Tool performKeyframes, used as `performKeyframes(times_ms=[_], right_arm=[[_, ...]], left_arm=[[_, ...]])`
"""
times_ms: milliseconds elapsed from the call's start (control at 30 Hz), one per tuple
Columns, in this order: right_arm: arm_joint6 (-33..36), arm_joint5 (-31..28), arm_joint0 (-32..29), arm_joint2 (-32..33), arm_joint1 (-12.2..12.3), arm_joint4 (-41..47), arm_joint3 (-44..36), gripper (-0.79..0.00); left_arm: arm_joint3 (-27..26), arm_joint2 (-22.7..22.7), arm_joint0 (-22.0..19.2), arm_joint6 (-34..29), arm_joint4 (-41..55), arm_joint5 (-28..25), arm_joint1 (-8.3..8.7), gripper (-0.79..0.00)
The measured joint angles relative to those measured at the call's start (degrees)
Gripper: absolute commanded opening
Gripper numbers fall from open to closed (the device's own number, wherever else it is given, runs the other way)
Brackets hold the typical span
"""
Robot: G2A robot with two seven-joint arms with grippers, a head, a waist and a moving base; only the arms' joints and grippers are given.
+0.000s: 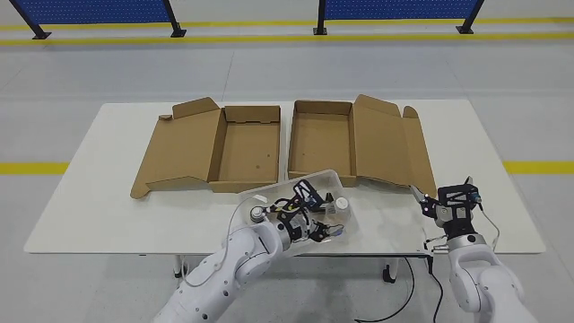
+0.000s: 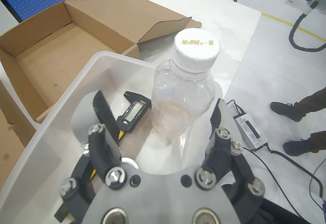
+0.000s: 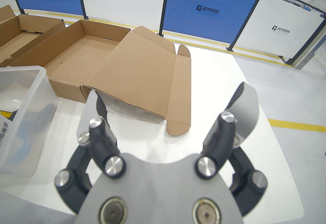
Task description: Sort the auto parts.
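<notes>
At the near edge of the counter (image 1: 90,224), from above: left end effector (image 1: 321,224) down inside the clear bin (image 1: 260,196), right end effector (image 1: 446,194) near the right corner, left box (image 1: 242,148) and right box (image 1: 321,139) lying open behind. From the left wrist: spread wide around an upright white-capped bottle (image 2: 178,97), caliper (image 2: 133,111) flat beside it. From the right wrist: spread wide above the counter, beside the right box's flap.

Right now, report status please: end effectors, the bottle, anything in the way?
Left end effector open, straddling bottle in clear bin. Right end effector open, over table. Digital caliper lies close beside bottle.
</notes>
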State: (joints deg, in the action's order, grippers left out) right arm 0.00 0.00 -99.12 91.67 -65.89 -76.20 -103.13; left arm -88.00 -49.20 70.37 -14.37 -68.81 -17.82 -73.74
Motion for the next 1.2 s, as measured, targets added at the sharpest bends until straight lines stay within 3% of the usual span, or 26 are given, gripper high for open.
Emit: performKeyframes(times_ms=[367, 900, 1000, 1067, 1100, 1133, 1200], right_arm=[[0.0, 0.0, 0.0, 0.0, 0.0, 0.0, 0.0, 0.0], [0.0, 0.0, 0.0, 0.0, 0.0, 0.0, 0.0, 0.0], [0.0, 0.0, 0.0, 0.0, 0.0, 0.0, 0.0, 0.0], [0.0, 0.0, 0.0, 0.0, 0.0, 0.0, 0.0, 0.0], [0.0, 0.0, 0.0, 0.0, 0.0, 0.0, 0.0, 0.0], [0.0, 0.0, 0.0, 0.0, 0.0, 0.0, 0.0, 0.0], [0.0, 0.0, 0.0, 0.0, 0.0, 0.0, 0.0, 0.0]], left_arm=[[0.39, 2.33, -2.0, -0.14, 1.2, -1.06, -1.03, 0.0], [5.85, 5.62, -5.99, 0.94, 2.25, -0.35, -3.09, 0.0], [6.43, 5.68, -6.19, 1.09, 2.53, -0.33, -3.3, -0.102], [6.74, 5.73, -6.39, 0.94, 2.78, -0.3, -3.43, -0.28], [6.92, 5.81, -6.57, 0.9, 2.7, -0.26, -3.52, -0.302], [7.07, 5.86, -6.7, 0.94, 2.63, -0.21, -3.59, -0.379], [7.52, 5.94, -6.98, 1.08, 2.5, -0.09, -3.75, -0.413]])
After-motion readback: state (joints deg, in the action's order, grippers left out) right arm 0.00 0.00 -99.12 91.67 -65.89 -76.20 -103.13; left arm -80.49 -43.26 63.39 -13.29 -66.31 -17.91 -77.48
